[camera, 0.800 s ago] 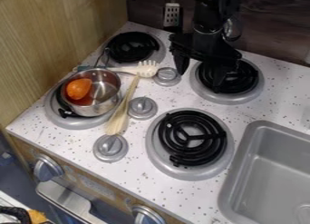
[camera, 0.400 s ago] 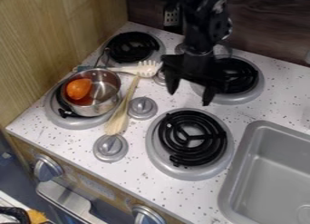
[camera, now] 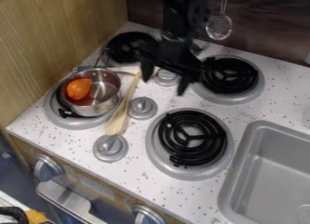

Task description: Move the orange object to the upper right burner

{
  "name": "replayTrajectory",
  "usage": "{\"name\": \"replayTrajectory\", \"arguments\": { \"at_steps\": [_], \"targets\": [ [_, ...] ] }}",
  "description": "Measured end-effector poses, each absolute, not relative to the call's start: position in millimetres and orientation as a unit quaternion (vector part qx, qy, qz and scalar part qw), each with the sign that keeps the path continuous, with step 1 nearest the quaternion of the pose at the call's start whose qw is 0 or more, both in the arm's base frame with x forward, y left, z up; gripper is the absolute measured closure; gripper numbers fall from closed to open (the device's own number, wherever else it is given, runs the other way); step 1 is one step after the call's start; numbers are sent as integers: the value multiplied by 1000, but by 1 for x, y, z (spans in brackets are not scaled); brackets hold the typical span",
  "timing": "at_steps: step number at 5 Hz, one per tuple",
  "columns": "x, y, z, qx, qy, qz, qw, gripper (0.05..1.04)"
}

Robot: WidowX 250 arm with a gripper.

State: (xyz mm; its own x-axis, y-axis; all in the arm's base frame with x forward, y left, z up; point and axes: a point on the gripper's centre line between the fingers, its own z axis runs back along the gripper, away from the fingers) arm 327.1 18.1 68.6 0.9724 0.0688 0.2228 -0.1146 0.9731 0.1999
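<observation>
My gripper [camera: 164, 85] hangs above the back middle of the stove, between the two rear burners, its two fingers spread apart with nothing between them. The orange object [camera: 79, 89] lies inside a small metal pot [camera: 108, 86], against its left side. That pot stands on the lower left burner [camera: 59, 121], well to the left of my gripper and lower in the view. The upper right burner [camera: 229, 75], a black coil in a silver ring, is just right of my gripper and holds nothing.
A wooden utensil [camera: 118, 115] lies beside the pot, its upper end under my gripper's left side. The upper left burner [camera: 125, 47] is partly behind the gripper. The lower right burner [camera: 192, 138], several knobs and a grey sink [camera: 266, 168] occupy the front and right.
My gripper has moved left from over the upper right burner, uncovering that burner and now covering the fork end of the utensil. The pot and the orange object have stayed put.
</observation>
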Motion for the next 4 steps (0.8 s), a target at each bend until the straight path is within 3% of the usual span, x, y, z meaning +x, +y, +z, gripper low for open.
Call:
{"name": "replayTrajectory", "arguments": {
  "at_steps": [2,3,4],
  "targets": [
    [314,78,79,95,-65,66,991,83],
    [317,106,85,100,-77,75,989,83],
    [312,136,76,102,-62,113,986,83]
  ]
}}
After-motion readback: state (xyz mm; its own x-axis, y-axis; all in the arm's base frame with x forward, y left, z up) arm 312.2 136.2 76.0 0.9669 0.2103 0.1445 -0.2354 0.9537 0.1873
